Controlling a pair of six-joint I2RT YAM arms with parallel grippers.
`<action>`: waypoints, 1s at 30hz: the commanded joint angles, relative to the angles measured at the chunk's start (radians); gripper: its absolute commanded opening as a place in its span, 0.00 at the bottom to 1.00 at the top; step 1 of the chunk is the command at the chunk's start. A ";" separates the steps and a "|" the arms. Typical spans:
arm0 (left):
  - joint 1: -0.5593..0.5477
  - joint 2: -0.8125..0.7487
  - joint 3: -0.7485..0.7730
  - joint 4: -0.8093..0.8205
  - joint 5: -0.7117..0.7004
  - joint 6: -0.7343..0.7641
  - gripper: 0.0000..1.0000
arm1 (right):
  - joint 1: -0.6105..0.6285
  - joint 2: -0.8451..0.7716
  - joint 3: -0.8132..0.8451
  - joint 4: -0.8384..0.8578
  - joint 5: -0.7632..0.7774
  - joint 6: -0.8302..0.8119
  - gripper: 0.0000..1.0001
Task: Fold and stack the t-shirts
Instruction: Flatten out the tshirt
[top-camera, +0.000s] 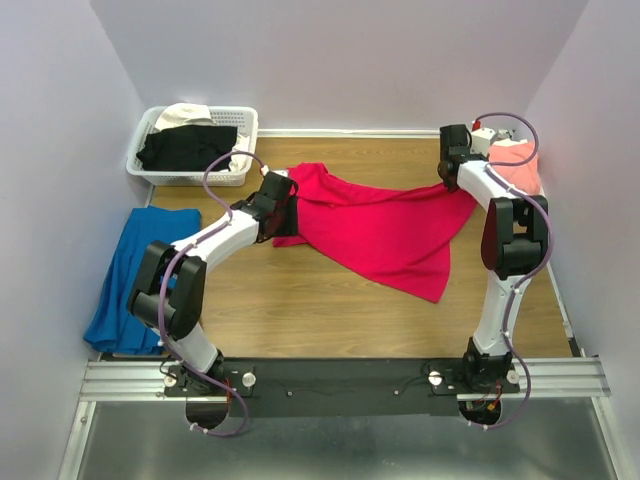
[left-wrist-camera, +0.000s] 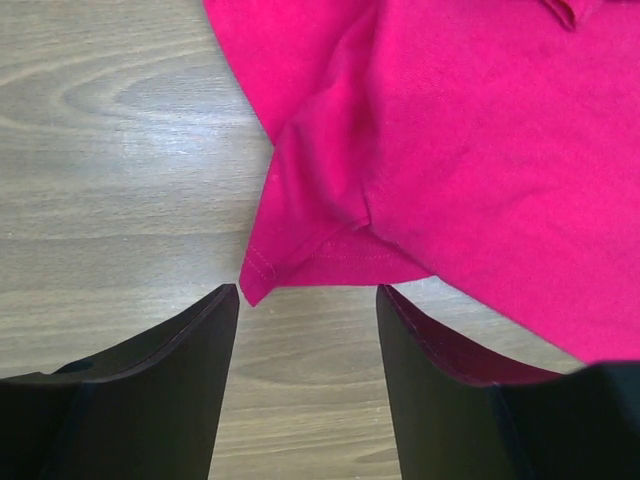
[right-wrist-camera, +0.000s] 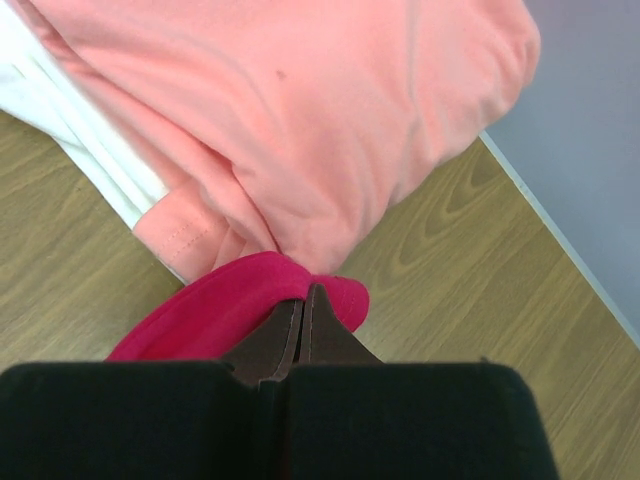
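- While the crimson-red t-shirt (top-camera: 390, 235) lies open and wrinkled across the middle of the wooden table (top-camera: 300, 320), I judge that its folding is only at the start, because I see no clean fold on it.
- My right gripper (right-wrist-camera: 303, 295) is closed tight on one edge of this shirt, at the far right, just beside the pile.
- My left gripper (left-wrist-camera: 308, 295) stands wide and holds nothing. The sleeve hem of the red shirt lies on the table just ahead of its fingers.
- That pile seems done: a folded salmon-pink t-shirt (right-wrist-camera: 330, 110) rests on a folded white t-shirt (right-wrist-camera: 70, 130) in the far right corner.
- A blue garment (top-camera: 130, 275) lies at the left edge of the table. Whether it is folded, I cannot tell.
- In the white lattice basket (top-camera: 160, 172) at the far left wait a black t-shirt (top-camera: 190, 147) and a cream t-shirt (top-camera: 182, 113), so I think more than half of the work is left.
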 joint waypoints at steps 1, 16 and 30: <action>-0.002 0.052 0.033 -0.009 -0.032 -0.096 0.63 | -0.009 0.025 0.027 0.012 -0.021 0.002 0.01; -0.002 0.149 0.053 -0.067 -0.127 -0.166 0.48 | -0.015 0.027 0.019 0.012 -0.035 0.009 0.01; -0.002 0.171 0.104 -0.137 -0.222 -0.203 0.00 | -0.017 0.004 0.012 0.010 -0.040 0.009 0.01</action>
